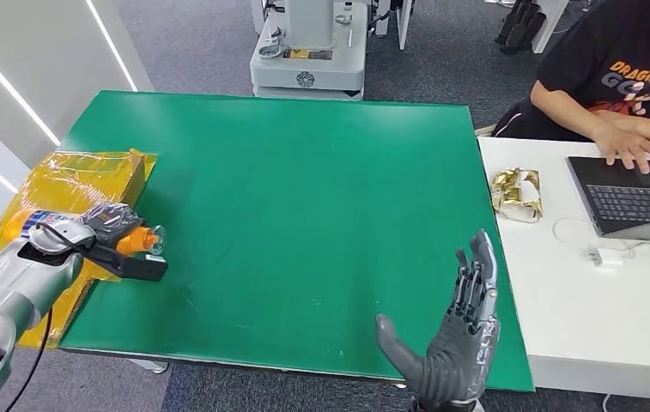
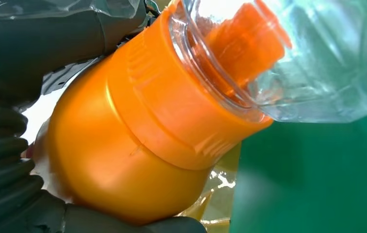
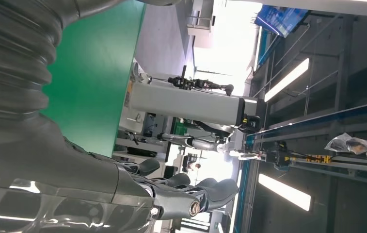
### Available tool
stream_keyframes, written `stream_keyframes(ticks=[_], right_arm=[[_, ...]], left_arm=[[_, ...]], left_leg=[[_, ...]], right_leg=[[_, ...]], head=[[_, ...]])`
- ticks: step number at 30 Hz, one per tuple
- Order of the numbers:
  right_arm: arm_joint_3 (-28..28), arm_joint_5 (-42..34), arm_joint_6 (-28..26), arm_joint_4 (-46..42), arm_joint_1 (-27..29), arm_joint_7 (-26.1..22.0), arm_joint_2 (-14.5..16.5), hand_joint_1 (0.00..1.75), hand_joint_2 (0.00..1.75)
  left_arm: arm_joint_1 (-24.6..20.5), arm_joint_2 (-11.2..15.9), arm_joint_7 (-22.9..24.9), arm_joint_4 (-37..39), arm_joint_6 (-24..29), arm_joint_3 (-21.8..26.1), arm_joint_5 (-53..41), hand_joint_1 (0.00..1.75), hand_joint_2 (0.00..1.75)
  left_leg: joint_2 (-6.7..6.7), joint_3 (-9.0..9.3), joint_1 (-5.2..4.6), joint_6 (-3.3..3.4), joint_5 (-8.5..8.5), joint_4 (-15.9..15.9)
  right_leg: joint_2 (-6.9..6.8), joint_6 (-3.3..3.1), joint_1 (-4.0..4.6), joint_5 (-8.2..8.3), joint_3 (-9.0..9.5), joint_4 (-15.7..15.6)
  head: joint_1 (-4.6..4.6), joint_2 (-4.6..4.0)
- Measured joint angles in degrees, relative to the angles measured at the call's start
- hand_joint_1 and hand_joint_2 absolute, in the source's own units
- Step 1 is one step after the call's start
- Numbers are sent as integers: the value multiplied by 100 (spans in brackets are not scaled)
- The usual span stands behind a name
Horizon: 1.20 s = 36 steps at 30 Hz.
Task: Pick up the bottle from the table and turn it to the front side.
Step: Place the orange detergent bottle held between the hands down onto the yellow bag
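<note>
Your left robot hand [image 1: 108,225] is gripping the bottle [image 1: 128,239] at the left edge of the green surface [image 1: 304,197], beside the flat box wrapped in yellow plastic that is lying over that edge. The bottle is lying roughly on its side in the grasp, long axis running left to right across the surface, with the orange neck and its clear cap [image 1: 154,238] pointing right, toward the middle of the green. In the left wrist view you are seeing the orange body [image 2: 123,160] clamped between dark fingers [image 2: 50,34] on one side and the thumb on the other, the ribbed orange collar leading into the transparent cap [image 2: 317,63], which is covering an orange spout. Whether the bottle is touching the surface or hanging just above it cannot be told. A label in blue and white is showing at the bottle's far end, near the wrist, too small to read. Your right robot hand [image 1: 454,330] is standing over the near right part of the green surface, holding nothing, fingers straight and pointing away from you, thumb spread out to the left. To the right, a person [image 1: 622,77] is sitting at a white surface [image 1: 579,318], hand on a laptop [image 1: 634,197], with a crumpled gold wrapper [image 1: 516,193] lying near its edge.
</note>
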Motion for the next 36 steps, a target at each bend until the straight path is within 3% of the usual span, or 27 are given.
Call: stream_keyframes(ticks=[14, 21, 24, 25, 28, 36], right_arm=[[18, -101, -53, 58, -35, -27, 2, 0, 175], [26, -187, -108, 63, -35, -16, 0, 0, 175], [28, -202, -108, 66, -38, -16, 0, 0, 175], [29, -205, -109, 68, -39, -17, 0, 0, 175], [33, -217, -115, 79, -44, -17, 0, 0, 175], [39, -230, -126, 87, -57, -17, 0, 0, 175]], left_arm=[[120, 132, -165, 96, -165, -25, 359, 175, 175], [261, 388, -366, -102, -340, -198, 741, 175, 175], [311, 422, -343, -196, -317, -261, 813, 72, 175], [319, 426, -324, -216, -308, -280, 835, 29, 175], [334, 428, -267, -249, -273, -334, 894, 0, 175], [342, 428, -229, -278, -200, -412, 927, 0, 175]], left_leg=[[-3, 0, 0, 0, 0, -2], [9, 5, 0, 0, 0, -2], [7, 5, -1, 0, 0, -4], [7, 5, -1, 0, 0, -4], [6, 6, -2, -2, 1, -4], [7, 11, -2, -6, 4, -4]], right_leg=[[-4, -2, 0, -2, 2, 3], [7, -3, 0, -1, 0, 5], [5, -3, 0, -1, 1, 5], [5, -3, 0, -1, 1, 5], [4, -3, 0, -1, 2, 5], [4, -4, 0, 0, 5, 9]], head=[[-1, 0], [-1, 0], [-1, 0], [-1, 0], [-1, 0], [-1, 0]])
